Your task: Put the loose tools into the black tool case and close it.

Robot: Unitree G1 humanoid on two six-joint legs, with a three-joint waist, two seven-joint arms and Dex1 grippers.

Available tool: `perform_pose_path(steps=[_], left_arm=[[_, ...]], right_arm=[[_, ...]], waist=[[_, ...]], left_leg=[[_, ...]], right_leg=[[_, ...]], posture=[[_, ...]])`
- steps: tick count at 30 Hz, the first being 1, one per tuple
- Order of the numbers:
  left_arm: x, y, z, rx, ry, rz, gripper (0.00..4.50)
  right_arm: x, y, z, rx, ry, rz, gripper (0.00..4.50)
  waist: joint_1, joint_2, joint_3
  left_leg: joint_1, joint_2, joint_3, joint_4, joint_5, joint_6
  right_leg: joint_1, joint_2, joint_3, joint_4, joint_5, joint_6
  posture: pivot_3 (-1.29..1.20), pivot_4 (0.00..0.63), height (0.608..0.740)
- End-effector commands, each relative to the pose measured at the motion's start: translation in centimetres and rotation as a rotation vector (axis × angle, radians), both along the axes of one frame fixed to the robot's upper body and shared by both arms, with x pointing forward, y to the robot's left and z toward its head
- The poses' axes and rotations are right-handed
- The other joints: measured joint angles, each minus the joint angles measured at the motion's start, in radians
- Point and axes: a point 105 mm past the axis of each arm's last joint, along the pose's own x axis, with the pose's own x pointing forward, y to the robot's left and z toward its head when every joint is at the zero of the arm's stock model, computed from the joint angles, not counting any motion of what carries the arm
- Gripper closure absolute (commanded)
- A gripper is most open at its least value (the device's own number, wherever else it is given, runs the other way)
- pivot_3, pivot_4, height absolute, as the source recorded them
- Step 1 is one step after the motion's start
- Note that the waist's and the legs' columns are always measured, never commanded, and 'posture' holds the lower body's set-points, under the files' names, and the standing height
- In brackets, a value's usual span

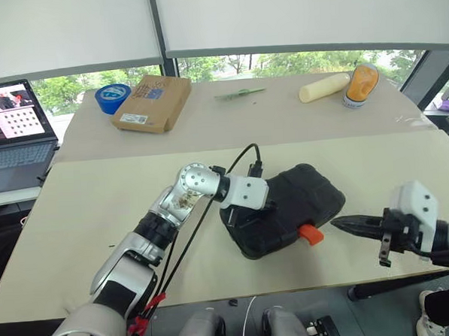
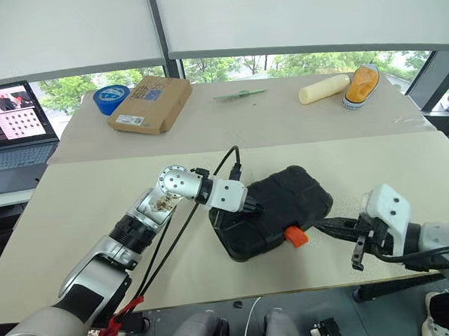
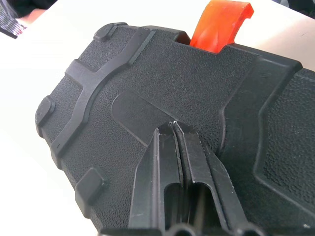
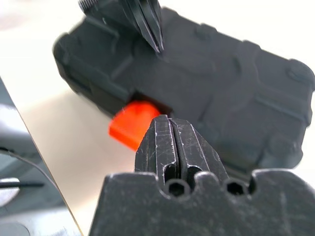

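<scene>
The black tool case (image 1: 283,208) lies flat and closed on the near part of the counter (image 1: 99,220), its textured lid up. Its long axis runs on a diagonal, from the near-left corner up toward the far right, and the long side with the orange latch (image 1: 311,234) faces the near right edge of the counter. The latch tab sticks out from the shell rather than lying flush (whether it has caught I cannot tell).

The left claw (image 3: 173,129) rests its tip on the lid, near the case's left end, with both fingers pressed together and nothing between them. The left wrist covers that end of the case from the head views, so the corner beneath it is hidden. The right claw (image 1: 340,224) sits just to the right of the latch, pointing at it, fingers also pinched shut on nothing; its tip is close to the orange tab, and I cannot make out if it touches.

No inside of the case is visible, so its contents cannot be told.

On the far part of the counter, well apart from the case, lie a blue tape roll (image 1: 112,97), a brown cardboard box (image 1: 152,102), a green stick (image 1: 239,93), a pale cylinder (image 1: 323,87) and a small orange container (image 1: 361,84). A laptop (image 1: 12,138) stands off to the left, cut by the frame edge.
</scene>
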Motion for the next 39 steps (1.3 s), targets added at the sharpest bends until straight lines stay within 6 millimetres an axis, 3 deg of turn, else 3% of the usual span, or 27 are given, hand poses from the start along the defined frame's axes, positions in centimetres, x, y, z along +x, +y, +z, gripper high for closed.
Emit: perform_pose_path(steps=[1,8,25,32,39], left_arm=[[-0.6,0.9,-3.6,0.138,0.079,0.0,4.39],[-0.7,0.8,-3.4,0.149,0.066,-0.019,4.39],[-1.0,0.3,-3.2,0.141,0.061,-0.039,4.39],[-1.6,-1.2,-2.9,0.138,0.047,-0.09,4.39],[-2.3,-4.0,-2.9,0.145,-0.003,-0.166,4.39]], right_arm=[[-0.4,1.8,-1.5,-0.01,0.027,0.039,4.5],[-0.7,1.7,-4.3,-0.069,0.078,0.014,4.5],[-0.2,1.6,-7.4,-0.085,0.078,-0.076,4.5],[0.4,1.0,-8.6,-0.117,0.058,-0.126,4.5],[1.2,2.0,-7.8,-0.049,-0.021,-0.161,4.5]], waist=[[0.001,0.0,0.0],[0.001,0.0,-0.001],[0.001,0.0,-0.001],[0.003,-0.001,-0.001],[0.018,-0.004,-0.005]], left_leg=[[0.0,0.0,0.0,0.0,0.0,0.0],[-0.001,0.0,-0.001,0.0,0.0,0.0],[-0.001,0.0,-0.001,-0.002,0.0,0.0],[0.001,0.0,-0.001,-0.002,0.0,0.0],[0.002,-0.001,-0.002,-0.002,-0.001,0.001]], right_leg=[[0.0,0.0,0.0,0.0,0.0,0.0],[-0.001,0.0,0.0,-0.002,0.0,0.0],[-0.001,0.001,-0.003,-0.004,0.0,0.0],[0.0,0.002,-0.004,-0.007,0.0,0.001],[0.002,0.003,-0.005,-0.009,0.001,0.002]], posture=[[0.0,0.15,0.738],[0.0,0.15,0.738],[0.0,0.15,0.738],[0.0,0.15,0.738],[0.0,0.15,0.738]])
